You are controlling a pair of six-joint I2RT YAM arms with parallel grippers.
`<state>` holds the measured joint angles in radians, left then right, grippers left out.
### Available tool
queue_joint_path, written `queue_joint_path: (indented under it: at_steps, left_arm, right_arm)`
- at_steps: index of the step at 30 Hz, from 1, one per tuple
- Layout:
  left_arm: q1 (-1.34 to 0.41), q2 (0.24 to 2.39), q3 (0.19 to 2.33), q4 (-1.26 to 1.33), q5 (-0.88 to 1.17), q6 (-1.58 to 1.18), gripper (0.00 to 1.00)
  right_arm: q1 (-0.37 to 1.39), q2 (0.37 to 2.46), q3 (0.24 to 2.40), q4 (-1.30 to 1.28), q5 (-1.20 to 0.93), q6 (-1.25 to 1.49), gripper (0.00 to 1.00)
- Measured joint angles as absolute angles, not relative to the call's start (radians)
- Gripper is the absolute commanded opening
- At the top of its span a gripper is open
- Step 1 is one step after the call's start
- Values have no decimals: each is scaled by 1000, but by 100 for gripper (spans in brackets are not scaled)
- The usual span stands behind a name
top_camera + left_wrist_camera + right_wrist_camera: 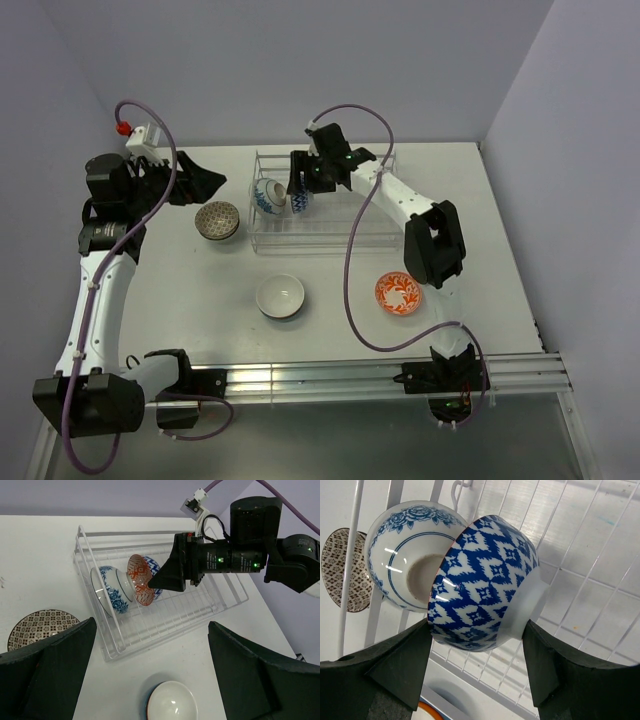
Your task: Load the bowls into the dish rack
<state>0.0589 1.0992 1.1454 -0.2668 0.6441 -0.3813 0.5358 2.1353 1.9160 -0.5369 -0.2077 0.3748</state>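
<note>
Step in hand: seating a bowl in the rack (345, 228). The right claw (477, 630) is closed partway on the zigzag bowl (485, 580), which is blue-and-white outside and orange-red inside. One finger is near the rim, the other by the foot. The bowl is on edge, low over the rack floor at the left end. Its rim is just beside or touching the flower bowl (107, 595), which is already on edge there; I cannot tell which.

The left claw (210, 185) is wide and holds nothing. It hangs off the rack's left end, above the table (480, 200).

Not yet loaded, all upright on the table:
- grey-brown bowl (217, 220) — just left of the rack
- white bowl (280, 296) — front middle
- orange-red bowl (399, 293) — near the right arm's elbow

To do this step well, I judge:
- Lower the bowl until its edge drops between two bars, keeping it on edge and roughly parallel to the flower bowl.
- Do not push sideways, since the neighbour could tip or slide.
- Open only once the bars carry the weight. Glazed ceramic is slick, and a bowl let go tilted may roll flat.
- Pull the fingers straight up and clear of the rim.
- Pack the bowl close, so the rest of the rack stays free for the other three.
</note>
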Motion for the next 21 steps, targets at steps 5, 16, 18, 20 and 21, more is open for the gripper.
queue_joint_path:
  at_steps: [5,16,18,20,21]
  left_arm:
    - [65,1094,1137,-266,655,-381,99]
    - [75,1094,1132,-267,670,-380,99]
    - [75,1093,1132,-267,673,-380,99]
    - [76,1092,1131,-267,677,-379,99]
    - [76,1091,1131,-267,677,-379,100]
  right_arm:
    - [542,2148,1938,-548,-201,368,14]
    - [551,2151,1953,-579,-199,360,76]
    - [551,2151,1958,-584,-201,359,79]
    - [552,2151,1958,-586,-206,358,80]
    - [553,2151,1959,-586,-208,358,80]
